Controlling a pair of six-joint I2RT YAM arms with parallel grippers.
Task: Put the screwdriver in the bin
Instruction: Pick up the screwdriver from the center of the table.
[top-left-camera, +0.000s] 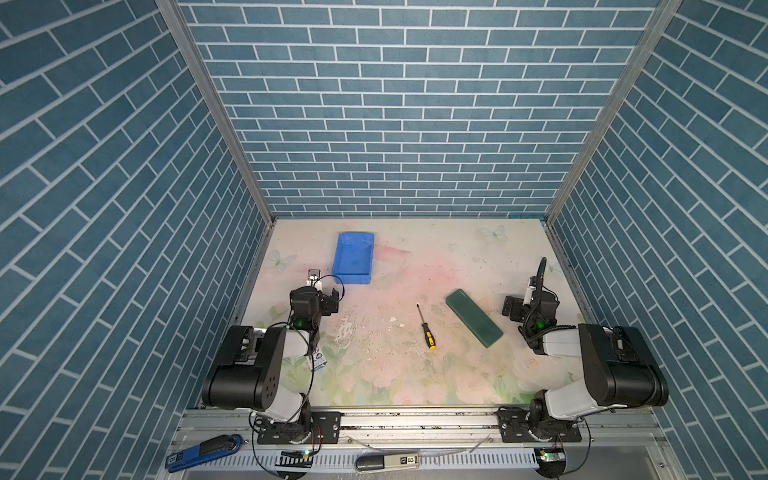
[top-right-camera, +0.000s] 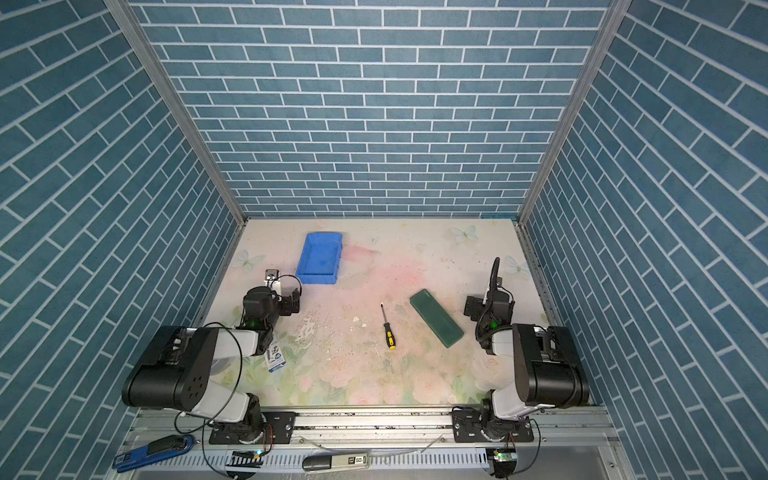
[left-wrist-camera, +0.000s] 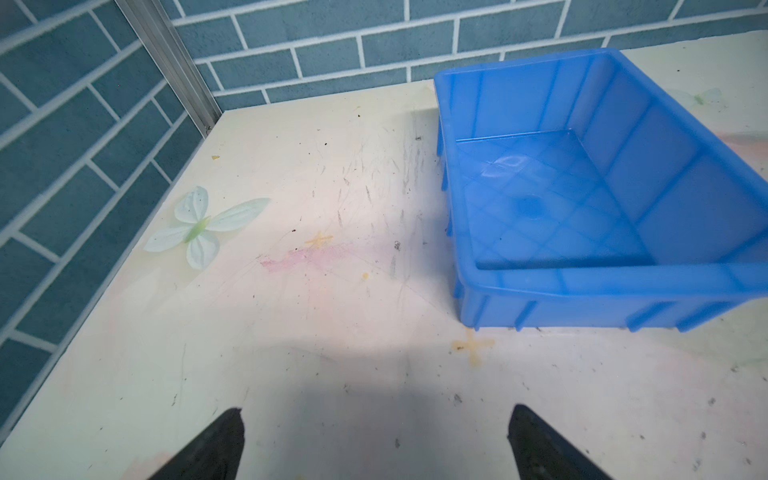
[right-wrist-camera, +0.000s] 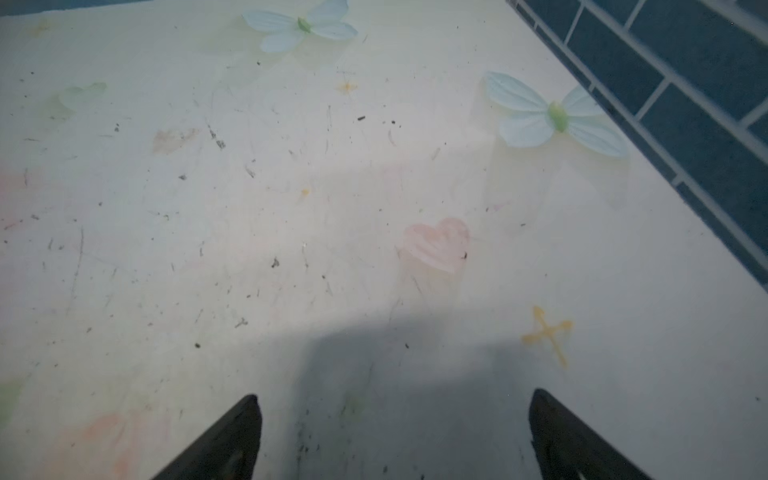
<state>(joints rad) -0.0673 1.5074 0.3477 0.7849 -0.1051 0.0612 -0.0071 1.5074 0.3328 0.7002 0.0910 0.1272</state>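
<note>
Blue brick-patterned walls box in the floral table (top-left-camera: 415, 257) in both top views. The screwdriver (top-left-camera: 426, 329) lies flat near the table's middle, with its yellow-and-black handle toward the robot and its thin shaft pointing at the far wall. The bin (top-left-camera: 351, 282) sits well apart from it, toward the far left corner, with nothing inside. A dark green block (top-left-camera: 473, 318) lies slantwise just right of the screwdriver, not touching it. The left arm (top-left-camera: 266, 361) is folded close to the bin's near end. The right arm (top-left-camera: 615, 365) is folded at the table's right edge, beyond the block. A blue-and-black utility knife (top-left-camera: 205, 451) rests on the metal rail in front of the table.

From the left wrist, the left gripper (left-wrist-camera: 374, 415) hangs over scuffed, bare table, its black fingers (left-wrist-camera: 216, 449) spread wide with nothing between them. The bin's ribbed wall and empty floor stand a little ahead of the fingertips, on the side toward the table's middle. A printed butterfly (left-wrist-camera: 203, 226) shows near the side wall.

From the right wrist, the right gripper (right-wrist-camera: 395, 401) is likewise spread wide and empty above bare table printed with butterflies and a pink heart (right-wrist-camera: 438, 243), with the brick wall close by.
</note>
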